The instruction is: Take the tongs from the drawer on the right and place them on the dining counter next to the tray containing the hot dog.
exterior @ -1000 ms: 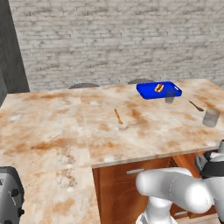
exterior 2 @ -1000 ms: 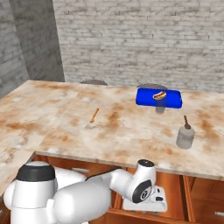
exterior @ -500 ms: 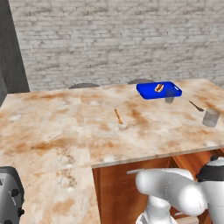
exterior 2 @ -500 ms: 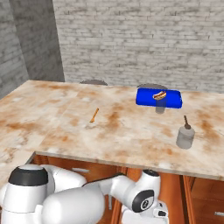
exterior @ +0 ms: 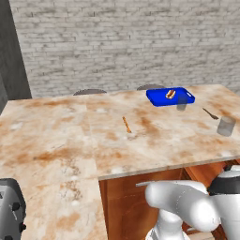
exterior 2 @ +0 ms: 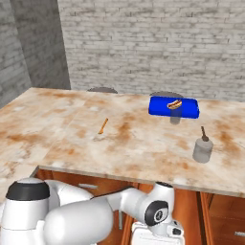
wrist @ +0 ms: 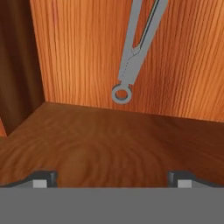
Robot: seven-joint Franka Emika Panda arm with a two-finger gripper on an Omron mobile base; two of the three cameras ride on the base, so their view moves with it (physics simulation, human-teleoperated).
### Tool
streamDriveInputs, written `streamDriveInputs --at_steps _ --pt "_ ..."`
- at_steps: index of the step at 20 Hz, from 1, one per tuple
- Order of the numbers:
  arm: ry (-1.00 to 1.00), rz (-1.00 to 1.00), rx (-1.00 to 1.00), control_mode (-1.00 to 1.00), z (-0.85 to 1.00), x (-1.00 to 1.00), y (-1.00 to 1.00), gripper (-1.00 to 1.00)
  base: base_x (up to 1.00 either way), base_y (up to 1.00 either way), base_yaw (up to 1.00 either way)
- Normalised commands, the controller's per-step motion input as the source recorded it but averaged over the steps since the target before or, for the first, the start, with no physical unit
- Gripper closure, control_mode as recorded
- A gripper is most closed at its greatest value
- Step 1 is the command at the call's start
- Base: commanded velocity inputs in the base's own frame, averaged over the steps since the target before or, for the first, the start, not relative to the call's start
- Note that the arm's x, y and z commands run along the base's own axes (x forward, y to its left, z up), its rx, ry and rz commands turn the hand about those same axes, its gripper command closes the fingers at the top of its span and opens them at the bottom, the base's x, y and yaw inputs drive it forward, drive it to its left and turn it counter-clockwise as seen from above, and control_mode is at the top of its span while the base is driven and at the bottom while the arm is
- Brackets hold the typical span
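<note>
Tongs [wrist: 136,48] lie flat on the drawer [wrist: 87,52] floor, ahead of the gripper [wrist: 111,178] and slightly off to the right of its centre line in the hand view. Long axis runs away from the hand, leaning a bit to the right at the far end; the ring end points back toward the fingertips, the two arms spread toward the top edge and run out of frame. Gripper fingers [wrist: 43,178] stand wide apart, nothing between them, not touching the tongs. Judgement: next move needs the hand to go forward past the ring and set the fingers across the slim shaft, so the gap should straddle the long axis, not line up with it.

Tongs are thin grey-silver metal, flat, smooth, with a small round loop at the near end. Drawer inside is reddish-brown wood, straight grain on the floor, a darker wall on the left and a wooden front panel near the hand.

Up top, the dining counter [exterior 2: 143,148] is beige stone with rust-orange marbling. Blue tray [exterior 2: 189,109] sits at the far side, rounded corners, hot dog [exterior 2: 174,103] inside it. Nearby on the counter: a clear glass [exterior 2: 175,116] just in front of the tray, a grey cup [exterior 2: 202,150] with a dark-handled spoon [exterior 2: 203,132], and a thin orange stick [exterior 2: 103,126] well apart to the left.
</note>
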Motion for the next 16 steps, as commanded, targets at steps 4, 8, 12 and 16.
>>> streamDriveInputs --at_steps 4,8,12,16 --pt "-0.08 0.00 0.00 -1.00 0.32 0.00 0.00 -1.00 0.00 0.00 0.00" --pt "-0.05 0.00 0.00 -1.00 0.35 0.01 0.00 -1.00 0.00 0.00 0.00" --pt "0.00 0.00 0.00 -1.00 0.19 0.31 0.00 -1.00 0.00 0.00 0.00" --pt "0.00 0.00 0.00 -1.00 0.04 0.50 0.00 -1.00 0.00 0.00 0.00"
